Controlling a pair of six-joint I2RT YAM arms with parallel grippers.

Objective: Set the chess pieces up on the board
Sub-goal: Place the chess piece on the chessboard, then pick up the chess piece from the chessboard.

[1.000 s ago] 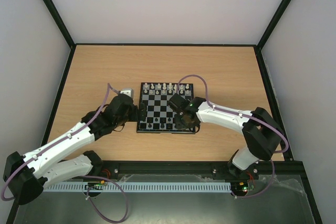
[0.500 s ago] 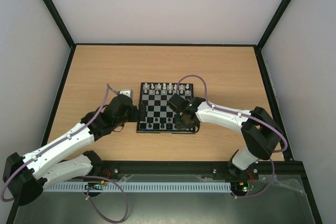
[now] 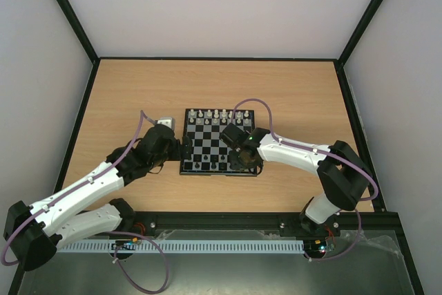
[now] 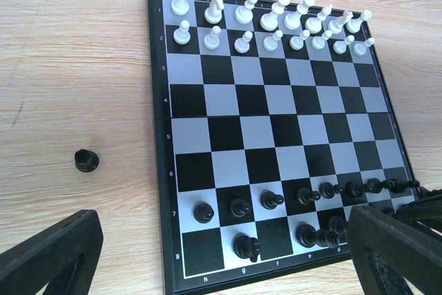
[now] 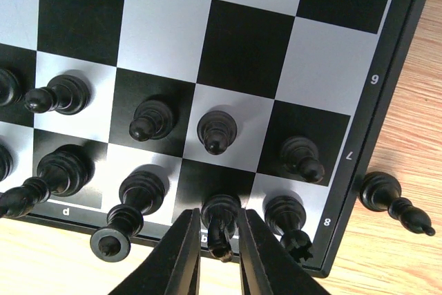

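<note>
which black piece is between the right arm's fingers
The black piece on the back row, second square from the corner marked 8; the right fingers flank it, while its neighbours stand free.

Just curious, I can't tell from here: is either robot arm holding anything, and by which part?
The right gripper seems to pinch a black chess piece by its upper part; the left gripper holds nothing.

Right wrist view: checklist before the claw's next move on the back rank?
1. Right claw closed on the black piece at b8: ok.
2. That piece seated flat: cannot tell.
3. Black back rank full: not ok, h8 and f8 are empty.
4. All black pieces on the board: not ok, one stray on the table beside a8, a second stray off the h file.
5. Left claw open, touching nothing: ok.
6. White pieces in two full rows: ok.
</note>
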